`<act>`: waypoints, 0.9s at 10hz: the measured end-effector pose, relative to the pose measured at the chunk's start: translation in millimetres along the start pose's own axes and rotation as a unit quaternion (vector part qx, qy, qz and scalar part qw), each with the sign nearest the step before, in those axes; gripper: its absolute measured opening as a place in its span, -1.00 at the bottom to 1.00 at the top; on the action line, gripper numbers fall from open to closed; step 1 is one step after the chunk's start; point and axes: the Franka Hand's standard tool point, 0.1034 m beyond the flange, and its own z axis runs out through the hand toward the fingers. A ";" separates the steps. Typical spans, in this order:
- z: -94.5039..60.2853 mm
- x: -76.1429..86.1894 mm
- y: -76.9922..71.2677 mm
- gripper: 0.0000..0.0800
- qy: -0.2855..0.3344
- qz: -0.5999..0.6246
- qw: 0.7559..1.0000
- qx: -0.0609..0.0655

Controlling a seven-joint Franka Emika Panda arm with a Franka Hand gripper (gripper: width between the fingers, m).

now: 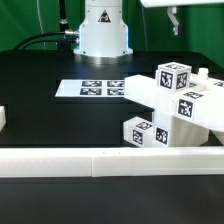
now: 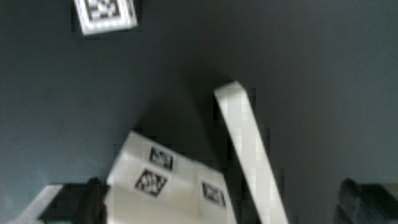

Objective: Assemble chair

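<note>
Hovering high over the black table [image 1: 60, 110], well apart from everything, with the gripper [image 1: 174, 18] barely showing at the exterior view's upper right; fingers [image 2: 80, 200] spread wide and holding nothing. Judging by that, between grasps, probably lining up the next piece. Calls for descending onto the chair parts [image 1: 170, 105], heaped against the white border rail [image 1: 100, 160] at the exterior view's right. Only in the exterior view: the whole heap, the marker board [image 1: 97, 88], the robot base [image 1: 103, 30]. Only in the wrist view: a long white bar [image 2: 249, 150] beside a tagged panel [image 2: 169, 170], directly beneath.
</note>
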 end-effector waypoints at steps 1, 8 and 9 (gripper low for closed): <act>9.1 -19.1 7.1 0.62 -0.002 0.002 1.000 -0.002; 57.4 -23.6 37.3 0.62 0.038 -0.054 0.998 -0.009; 69.1 -25.6 41.5 0.62 0.041 -0.055 0.998 -0.015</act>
